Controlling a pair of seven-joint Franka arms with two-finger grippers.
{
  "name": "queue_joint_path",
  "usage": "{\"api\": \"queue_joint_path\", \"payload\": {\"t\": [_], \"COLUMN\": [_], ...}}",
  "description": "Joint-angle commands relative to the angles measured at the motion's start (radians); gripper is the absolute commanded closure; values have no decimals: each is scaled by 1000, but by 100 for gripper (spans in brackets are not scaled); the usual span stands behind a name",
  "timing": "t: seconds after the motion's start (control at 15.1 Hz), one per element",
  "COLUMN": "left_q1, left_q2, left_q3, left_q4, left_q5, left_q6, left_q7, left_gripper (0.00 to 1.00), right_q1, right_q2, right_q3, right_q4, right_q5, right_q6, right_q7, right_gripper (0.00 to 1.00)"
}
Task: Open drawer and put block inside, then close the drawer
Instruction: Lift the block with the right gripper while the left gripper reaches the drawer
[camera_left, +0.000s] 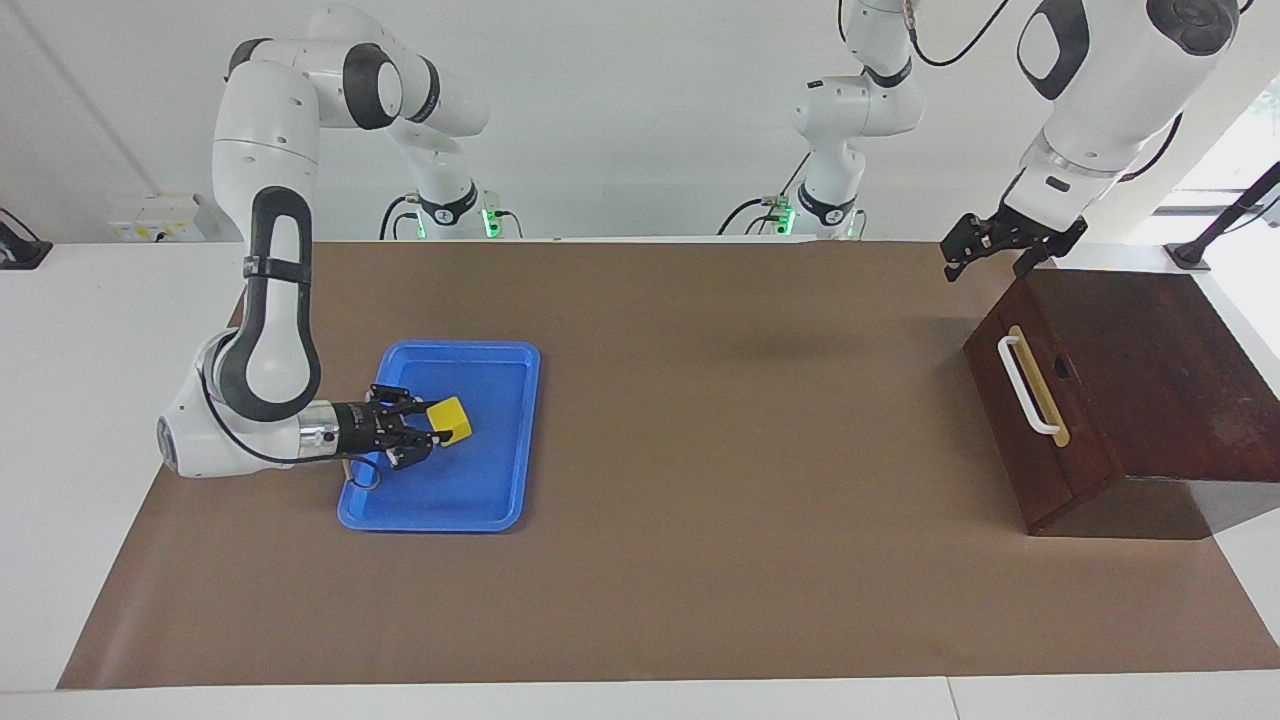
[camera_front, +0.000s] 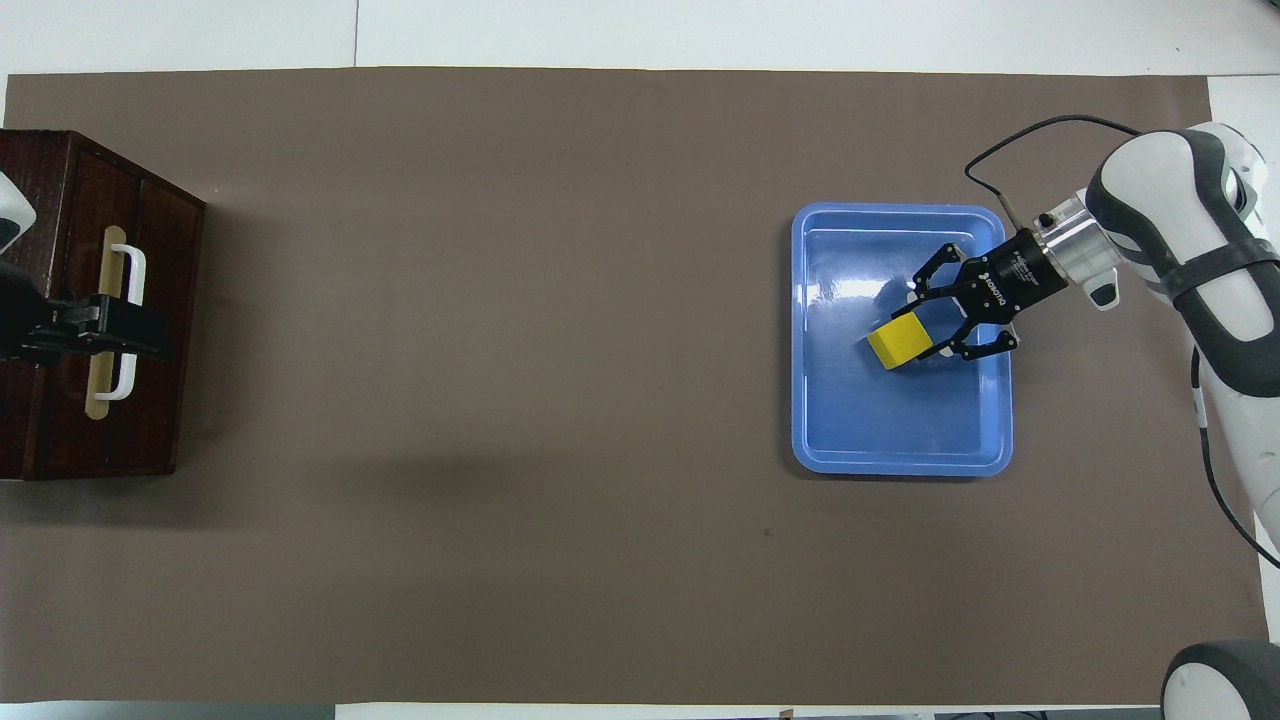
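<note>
The yellow block (camera_left: 451, 420) (camera_front: 899, 343) is low inside the blue tray (camera_left: 485, 485) (camera_front: 900, 435). My right gripper (camera_left: 433, 425) (camera_front: 927, 338) slants down over the tray and is shut on the block from the side toward the right arm's end. The drawer (camera_left: 1012, 440) (camera_front: 165, 400) of the dark brown box is closed, and its white handle (camera_left: 1022, 385) (camera_front: 132, 268) faces the middle of the table. Up in the air, my left gripper (camera_left: 990, 257) (camera_front: 150, 338) hangs open over the box's edge, holding nothing.
A brown mat (camera_left: 700, 450) covers the table between the tray and the box. The box (camera_left: 1150, 370) stands at the left arm's end, the tray at the right arm's end. The two arms' bases stand at the robots' edge.
</note>
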Motion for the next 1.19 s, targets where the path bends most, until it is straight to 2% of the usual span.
{"api": "queue_joint_path", "payload": {"t": [0.0,0.26,0.6,0.86,1.12], "left_q1": [4,4,4,4,4], "left_q2": [-8,-8,-8,-8,-8], "left_q3": [2,2,2,3,2], "left_q4": [3,3,3,3,3], "left_q5": [-17,-17,-17,-17,-17], "left_q6": [-8,-8,-9,-8,-9], "left_q7": [4,4,4,4,4], "left_gripper": [0,0,0,0,0], "right_q1": [6,12,122,234,346], "right_q2": [-75,-173,-318,-359,-370], "right_q3": [5,18,18,18,16], "right_q4": [-6,5,3,3,3], "right_q5": [39,87,156,196,220], "right_q6": [25,30,88,172,283], "right_q7": [78,227,454,607,672], "right_gripper": [100,100,100,100,100]}}
